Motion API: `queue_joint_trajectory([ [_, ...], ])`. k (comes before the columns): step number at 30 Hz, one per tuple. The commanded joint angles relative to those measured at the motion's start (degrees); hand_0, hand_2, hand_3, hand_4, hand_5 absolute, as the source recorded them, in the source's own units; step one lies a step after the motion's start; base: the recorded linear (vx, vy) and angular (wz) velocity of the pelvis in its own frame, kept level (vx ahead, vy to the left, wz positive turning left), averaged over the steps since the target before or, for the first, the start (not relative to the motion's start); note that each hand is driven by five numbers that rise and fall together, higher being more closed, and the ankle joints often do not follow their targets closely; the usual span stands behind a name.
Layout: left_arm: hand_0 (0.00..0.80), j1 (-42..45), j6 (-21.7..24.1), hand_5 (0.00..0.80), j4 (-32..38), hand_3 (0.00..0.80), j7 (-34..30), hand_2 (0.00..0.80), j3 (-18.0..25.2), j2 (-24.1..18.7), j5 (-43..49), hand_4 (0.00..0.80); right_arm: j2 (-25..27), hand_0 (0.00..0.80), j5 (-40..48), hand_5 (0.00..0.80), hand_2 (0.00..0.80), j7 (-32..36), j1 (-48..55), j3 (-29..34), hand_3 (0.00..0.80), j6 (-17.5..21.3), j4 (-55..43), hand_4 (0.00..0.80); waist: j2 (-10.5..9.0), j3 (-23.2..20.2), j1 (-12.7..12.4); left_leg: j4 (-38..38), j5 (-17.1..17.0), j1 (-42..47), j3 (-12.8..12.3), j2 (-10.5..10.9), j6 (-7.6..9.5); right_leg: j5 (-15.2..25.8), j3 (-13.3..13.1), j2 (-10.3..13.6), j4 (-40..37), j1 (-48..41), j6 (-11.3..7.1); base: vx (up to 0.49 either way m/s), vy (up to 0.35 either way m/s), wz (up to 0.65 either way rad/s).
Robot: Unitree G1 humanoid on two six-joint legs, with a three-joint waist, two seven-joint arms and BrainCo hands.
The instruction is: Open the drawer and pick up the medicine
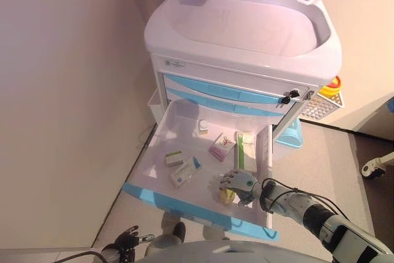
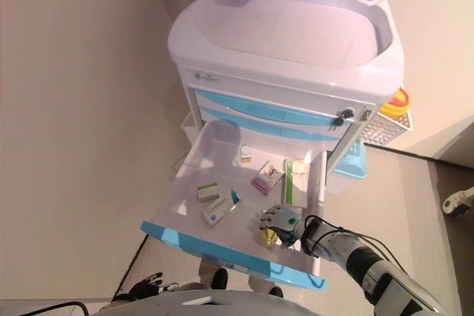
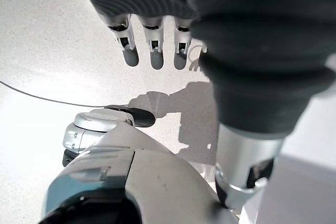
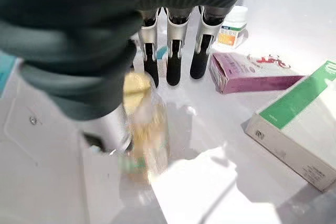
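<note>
The cart's lower drawer (image 1: 165, 133) stands pulled out, with a blue front (image 1: 184, 204). In it lie a small white bottle (image 1: 203, 127), a pink box (image 1: 222, 146), a green-and-white box (image 1: 245, 151), an olive box (image 1: 174, 158) and a blue-and-white box (image 1: 185, 172). A clear bottle with a yellow cap (image 1: 226, 196) lies near the front right. My right hand (image 1: 237, 183) is inside the drawer, right over this bottle (image 4: 144, 129), its fingers (image 4: 175, 61) straight and its thumb beside the bottle. My left hand (image 1: 127, 238) hangs low at the left, open and empty.
The white medical cart (image 1: 240, 23) has two shut blue drawers above the open one. A white side basket (image 1: 320, 106) holds a yellow container (image 1: 332, 85). A wall runs close along the left. A caster wheel (image 1: 372, 167) stands on the floor at the right.
</note>
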State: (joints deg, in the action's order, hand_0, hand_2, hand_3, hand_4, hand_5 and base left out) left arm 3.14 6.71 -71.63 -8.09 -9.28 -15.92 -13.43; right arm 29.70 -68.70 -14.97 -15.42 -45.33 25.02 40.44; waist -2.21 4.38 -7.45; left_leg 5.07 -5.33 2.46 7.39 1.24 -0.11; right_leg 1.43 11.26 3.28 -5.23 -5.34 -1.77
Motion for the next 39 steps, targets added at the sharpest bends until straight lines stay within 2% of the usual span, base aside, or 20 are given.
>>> queue_joint_trajectory([
  [1,0.000,-2.6,1.1,0.000,-5.2,0.000,0.0,0.000,-1.5,1.9,2.5,0.000,-1.4,0.800,0.3,0.800,0.800,-1.6,-0.9,-0.6,0.800,-0.5,-2.5,0.800,-1.66,0.5,-0.4,-0.3,5.1,0.7,-1.0,2.0,1.40,-0.6,-1.7,2.1,4.6,1.9,-2.26,0.000,0.000,0.00],
  [21,0.000,-2.4,2.0,0.000,-6.1,0.000,-0.3,0.000,-0.8,2.0,3.2,0.000,-1.1,0.800,0.4,0.800,0.800,-1.7,-0.9,-0.4,0.800,0.2,-2.9,0.800,-1.93,0.4,-0.3,-0.3,5.2,1.0,-1.2,1.9,1.35,-0.6,-1.8,2.0,4.6,1.7,-2.24,0.000,0.000,0.00],
  [26,0.000,-2.4,1.8,0.000,-5.9,0.000,-0.3,0.000,-0.6,1.8,2.7,0.000,0.9,0.800,3.2,0.800,0.800,0.0,-2.0,0.3,0.800,1.3,-6.9,0.800,-2.16,0.4,0.0,-0.2,5.2,1.1,-1.4,1.8,1.25,-0.4,-2.0,2.0,4.5,1.7,-2.24,0.000,0.000,0.00],
  [30,0.000,-2.0,1.4,0.000,-5.2,0.000,-0.6,0.000,0.0,1.3,2.2,0.000,5.3,0.800,12.1,0.800,0.800,6.9,-3.4,2.4,0.800,3.6,-16.9,0.800,-2.43,0.7,0.7,-0.1,5.1,1.2,-1.9,1.5,1.06,-0.2,-2.4,1.9,4.5,1.7,-2.28,-0.004,0.004,-0.01],
  [32,0.000,-1.5,0.7,0.000,-3.9,0.000,-0.4,0.000,0.3,1.1,1.6,0.000,8.4,0.800,19.3,0.800,0.800,13.2,-4.2,4.9,0.800,4.0,-24.1,0.800,-2.50,0.9,1.2,-0.1,5.0,1.3,-2.3,1.4,0.93,0.0,-2.7,1.8,4.5,1.8,-2.34,-0.025,0.024,-0.08],
  [36,0.000,-0.4,-0.1,0.000,-1.8,0.000,-0.6,0.000,1.0,0.6,0.3,0.000,14.2,0.800,35.5,0.800,0.800,28.2,-4.4,12.5,0.800,2.1,-37.4,0.800,-2.52,1.2,2.3,-0.1,4.7,1.2,-2.9,1.1,0.92,0.4,-3.5,1.8,4.6,2.1,-2.54,-0.030,0.026,-0.09],
  [39,0.000,0.2,-0.3,0.000,-1.1,0.000,-1.0,0.000,1.3,0.1,-0.5,0.000,17.9,0.800,45.6,0.800,0.800,35.0,-4.9,19.0,0.800,1.4,-46.0,0.800,-2.63,1.3,3.1,-0.1,4.7,1.2,-3.3,1.0,0.96,0.5,-4.0,1.7,4.7,2.3,-2.59,-0.019,0.024,-0.07],
])
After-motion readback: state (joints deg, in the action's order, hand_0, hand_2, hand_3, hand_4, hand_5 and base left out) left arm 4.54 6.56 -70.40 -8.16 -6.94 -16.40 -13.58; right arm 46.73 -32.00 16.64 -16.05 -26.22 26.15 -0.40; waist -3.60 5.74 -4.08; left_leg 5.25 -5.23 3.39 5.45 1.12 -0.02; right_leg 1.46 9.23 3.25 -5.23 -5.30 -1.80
